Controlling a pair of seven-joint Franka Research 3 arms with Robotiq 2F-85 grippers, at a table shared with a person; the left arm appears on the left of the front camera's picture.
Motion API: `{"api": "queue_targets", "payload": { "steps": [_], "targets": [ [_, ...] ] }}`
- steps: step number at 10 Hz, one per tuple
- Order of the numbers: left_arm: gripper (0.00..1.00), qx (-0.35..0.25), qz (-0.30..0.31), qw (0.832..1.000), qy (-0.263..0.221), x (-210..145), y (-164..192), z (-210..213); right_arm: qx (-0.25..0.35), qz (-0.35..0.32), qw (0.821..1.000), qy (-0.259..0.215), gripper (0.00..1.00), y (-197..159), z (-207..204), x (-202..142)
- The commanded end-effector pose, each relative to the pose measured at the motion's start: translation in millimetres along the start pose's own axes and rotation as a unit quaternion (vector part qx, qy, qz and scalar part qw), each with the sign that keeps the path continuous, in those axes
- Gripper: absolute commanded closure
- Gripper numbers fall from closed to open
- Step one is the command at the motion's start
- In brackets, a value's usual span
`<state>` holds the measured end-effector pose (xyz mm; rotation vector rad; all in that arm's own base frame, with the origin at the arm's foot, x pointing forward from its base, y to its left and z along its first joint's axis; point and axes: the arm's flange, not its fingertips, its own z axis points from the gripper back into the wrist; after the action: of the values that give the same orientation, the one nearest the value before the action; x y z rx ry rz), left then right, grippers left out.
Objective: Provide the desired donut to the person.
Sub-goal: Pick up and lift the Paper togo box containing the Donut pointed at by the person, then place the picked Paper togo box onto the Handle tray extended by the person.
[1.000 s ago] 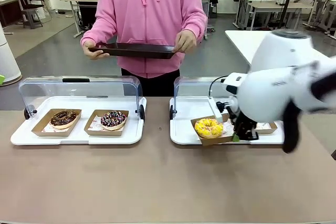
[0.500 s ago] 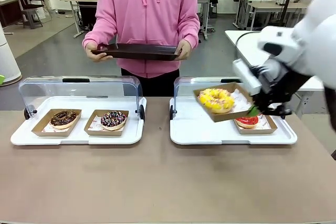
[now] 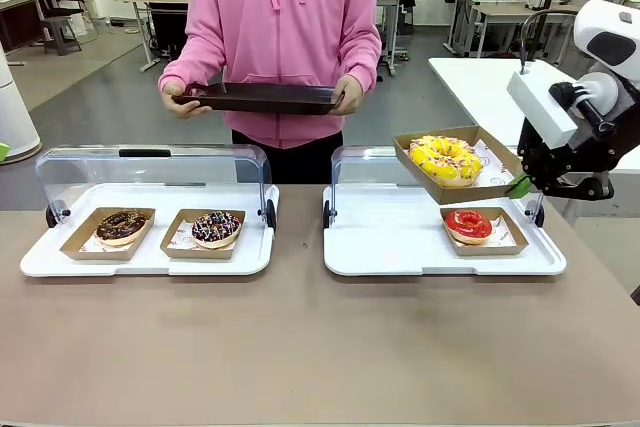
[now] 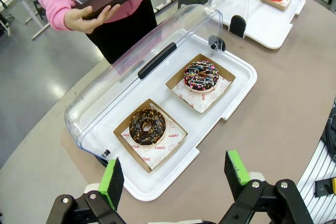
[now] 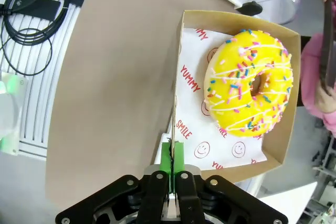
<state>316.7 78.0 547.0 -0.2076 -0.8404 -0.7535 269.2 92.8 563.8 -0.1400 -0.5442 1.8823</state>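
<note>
Right fingers [image 5: 171, 163] pinch shut on one thin wall of the cardboard tray [image 3: 455, 187] that carries the yellow sprinkled donut [image 3: 446, 159].

Tray and donut jut out past the fingertips, tilted, and are held clear above the white display tray [image 3: 380, 247]. The whole load hangs from that single wall. The donut looks light but soft, its glaze is easily marred, and it sits loose on printed paper [image 5: 197, 129], so it may slide toward the low side. The card is thin and could flex or crease at the pinch, yet that wall is the place to hold, never the donut. The person [image 3: 285, 27] holds a dark serving tray [image 3: 262, 97] well beyond the fingers. Left fingers [image 4: 112, 182] stand wide open and empty.
</note>
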Motion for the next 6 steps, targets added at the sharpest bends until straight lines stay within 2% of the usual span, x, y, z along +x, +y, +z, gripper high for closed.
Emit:
{"api": "queue_targets", "payload": {
  "steps": [1,6],
  "targets": [
    [0.0,-0.002,0.002,1.0,-0.001,-1.0,0.7,0.2,0.007,0.0,1.0,0.004,1.0,1.7,-1.5,3.9],
    [0.0,-0.002,0.002,1.0,-0.001,-1.0,0.7,0.2,0.007,0.0,1.0,0.004,1.0,1.7,-1.5,3.9]
  ]
}}
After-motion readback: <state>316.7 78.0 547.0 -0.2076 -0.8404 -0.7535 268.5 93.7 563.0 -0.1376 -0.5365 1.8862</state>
